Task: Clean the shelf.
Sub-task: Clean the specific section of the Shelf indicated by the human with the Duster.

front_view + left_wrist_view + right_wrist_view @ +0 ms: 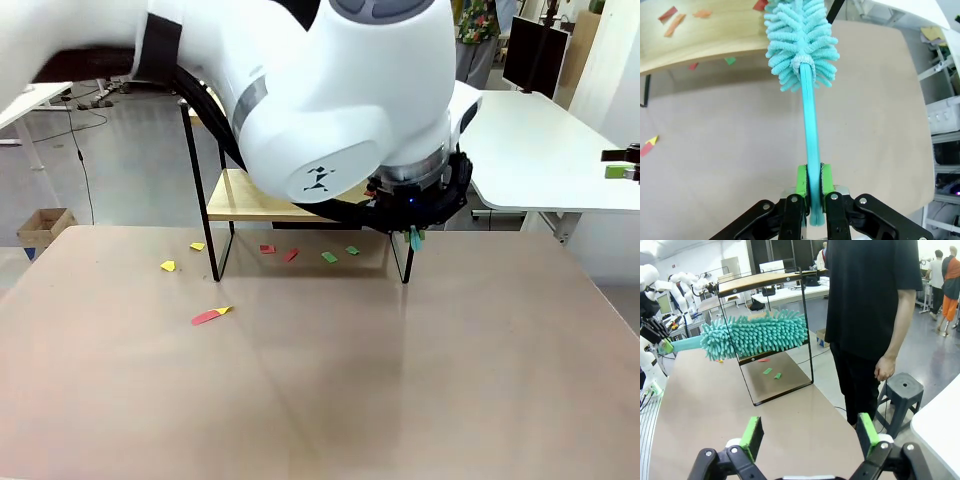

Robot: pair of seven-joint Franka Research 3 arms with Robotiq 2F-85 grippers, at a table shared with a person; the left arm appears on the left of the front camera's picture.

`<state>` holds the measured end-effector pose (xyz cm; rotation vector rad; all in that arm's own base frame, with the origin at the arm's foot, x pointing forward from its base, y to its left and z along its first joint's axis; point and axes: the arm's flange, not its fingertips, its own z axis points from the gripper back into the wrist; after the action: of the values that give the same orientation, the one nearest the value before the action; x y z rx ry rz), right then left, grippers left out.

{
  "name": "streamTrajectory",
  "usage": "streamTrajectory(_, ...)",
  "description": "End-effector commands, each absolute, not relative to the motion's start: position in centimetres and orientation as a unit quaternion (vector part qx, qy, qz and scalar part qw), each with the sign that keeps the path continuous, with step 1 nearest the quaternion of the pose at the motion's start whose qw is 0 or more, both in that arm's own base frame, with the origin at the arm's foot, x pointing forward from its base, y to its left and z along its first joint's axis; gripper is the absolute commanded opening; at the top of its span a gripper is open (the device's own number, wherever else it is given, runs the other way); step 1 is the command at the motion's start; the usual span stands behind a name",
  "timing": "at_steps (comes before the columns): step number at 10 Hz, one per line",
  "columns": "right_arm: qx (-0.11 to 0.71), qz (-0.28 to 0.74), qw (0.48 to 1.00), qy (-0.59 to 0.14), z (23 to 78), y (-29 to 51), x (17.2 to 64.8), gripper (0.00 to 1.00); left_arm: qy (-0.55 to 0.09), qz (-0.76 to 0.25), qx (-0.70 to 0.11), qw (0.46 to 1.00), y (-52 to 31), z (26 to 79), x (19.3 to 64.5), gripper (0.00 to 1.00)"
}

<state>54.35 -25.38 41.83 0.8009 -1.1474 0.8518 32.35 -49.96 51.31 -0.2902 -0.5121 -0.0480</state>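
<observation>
The shelf (765, 280) stands at the far side of the table, with light wooden boards in a thin black frame. In the front view my left arm covers most of it, and its lower board (250, 200) shows below the arm. My left gripper (813, 185) is shut on the handle of a teal fluffy duster (800, 45). The duster's head (755, 335) lies along the lower board. Red and orange paper scraps (674, 22) lie on that board. My right gripper (810, 435) hangs open over the table's side, apart from the shelf, with nothing between its fingers.
Yellow (168, 266), red (208, 317) and green (329, 257) paper scraps lie on the table under and in front of the shelf. A person in black (865, 315) stands beside the table's far edge, next to a grey stool (902, 390). White desks stand behind.
</observation>
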Motion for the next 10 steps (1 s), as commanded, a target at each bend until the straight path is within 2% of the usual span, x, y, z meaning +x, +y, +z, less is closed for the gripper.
streamTrajectory(1, 0.357, 0.383, 0.682, -0.510, 42.1, -25.2, 54.3, 1.00, -0.246, -0.007, -0.147, 0.958, -50.6, 51.1, 33.1, 0.14)
streamTrajectory(5, 0.357, 0.383, 0.682, -0.510, 42.1, -25.2, 54.3, 1.00, -0.241, -0.014, -0.137, 0.961, -49.9, 50.5, 33.4, 0.14)
streamTrajectory(8, 0.357, 0.383, 0.682, -0.510, 42.1, -25.2, 54.3, 1.00, -0.198, -0.021, -0.099, 0.975, -46.6, 51.5, 34.8, 0.14)
streamTrajectory(10, 0.357, 0.383, 0.682, -0.510, 42.1, -25.2, 54.3, 1.00, -0.192, -0.008, -0.083, 0.978, -43.6, 52.0, 35.3, 0.14)
